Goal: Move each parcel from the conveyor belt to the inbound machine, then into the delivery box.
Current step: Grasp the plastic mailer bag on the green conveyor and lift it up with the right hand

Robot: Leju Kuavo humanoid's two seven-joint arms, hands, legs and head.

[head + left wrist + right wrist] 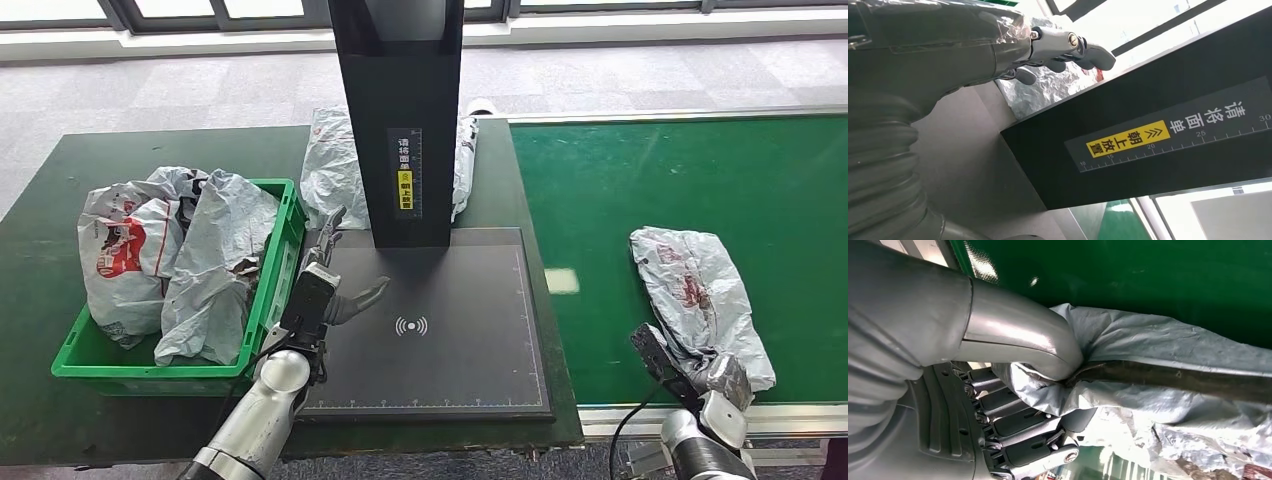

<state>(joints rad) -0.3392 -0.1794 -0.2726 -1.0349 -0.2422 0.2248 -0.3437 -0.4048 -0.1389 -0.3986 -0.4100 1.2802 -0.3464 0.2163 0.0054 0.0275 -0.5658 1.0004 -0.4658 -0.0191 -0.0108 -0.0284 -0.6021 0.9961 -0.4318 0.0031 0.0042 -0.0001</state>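
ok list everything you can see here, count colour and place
parcel on belt: 1, grey, near end of the green conveyor belt, gripped by the right hand
parcels in box: several, grey, one with red print, piled in the green delivery box
parcel behind column: 1, grey
inbound machine: 1, black, flat pad with upright column, centre
table: 1, dark green
left hand: fingers apart over the pad's left edge
right hand: holds the belt parcel's end
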